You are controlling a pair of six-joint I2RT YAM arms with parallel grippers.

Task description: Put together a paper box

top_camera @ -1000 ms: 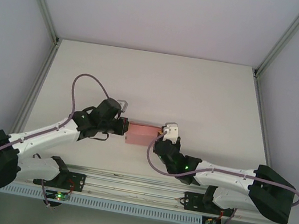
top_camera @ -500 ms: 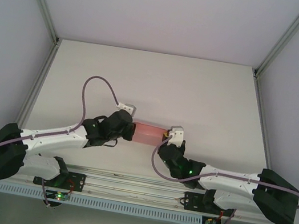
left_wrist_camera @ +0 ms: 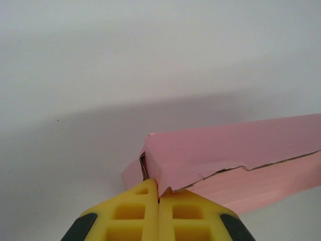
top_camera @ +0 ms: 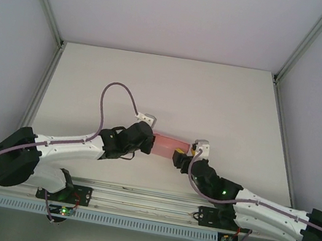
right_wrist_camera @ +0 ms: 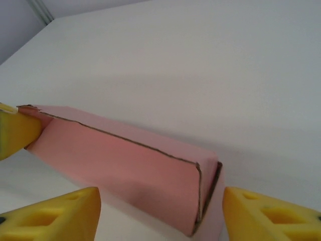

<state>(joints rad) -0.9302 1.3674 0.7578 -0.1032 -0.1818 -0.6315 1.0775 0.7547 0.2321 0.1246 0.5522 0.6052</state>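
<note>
the paper box is a long, slim rectangular sleeve of thin pink card, matte and smooth. it sits out from the near edge of the pale, plain worktop, spanning the gap between the two arms. in the left wrist view the box has crisp folded corners and one ragged, torn-looking edge that shows brownish raw card. the left fingers, blocky yellow pads with square recesses, are pressed tight together on a thin flap at its end. in the right wrist view the box runs away at a slant, its near end open with a dark-edged flap. the right fingers are spread wide to either side of that end, apart from the card. whether the box rests on the worktop or hangs above it cannot be told.
</note>
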